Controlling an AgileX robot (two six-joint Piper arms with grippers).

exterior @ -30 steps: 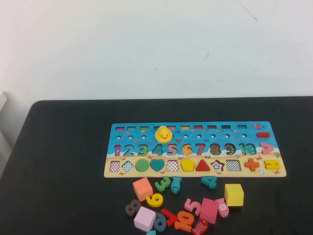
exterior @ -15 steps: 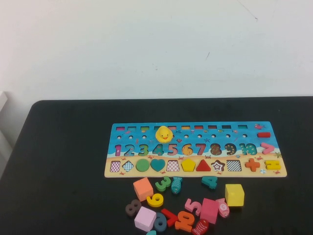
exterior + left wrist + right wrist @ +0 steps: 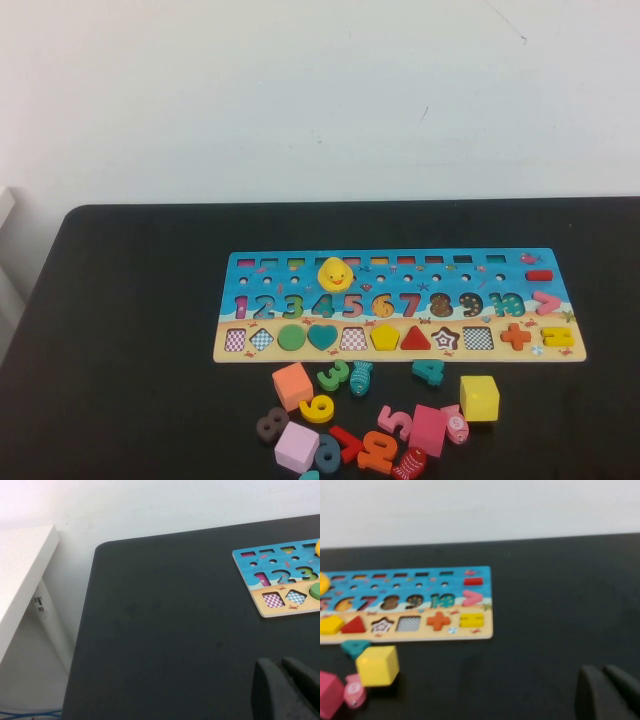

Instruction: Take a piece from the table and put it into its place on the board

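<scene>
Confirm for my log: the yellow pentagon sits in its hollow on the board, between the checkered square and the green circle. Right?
Nearly. The yellow pentagon is seated in the board, but the high view shows the red triangle beside it, not the green circle.

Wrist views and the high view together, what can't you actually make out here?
- Left gripper: left wrist view, cut off by the frame corner; absent from the high view.
- Right gripper: shut, mostly cut off in the right wrist view.
- Yellow pentagon: sits in its board hollow, but how flush is too small to judge.
- Bottom-edge loose pieces: cropped in the high view.
</scene>
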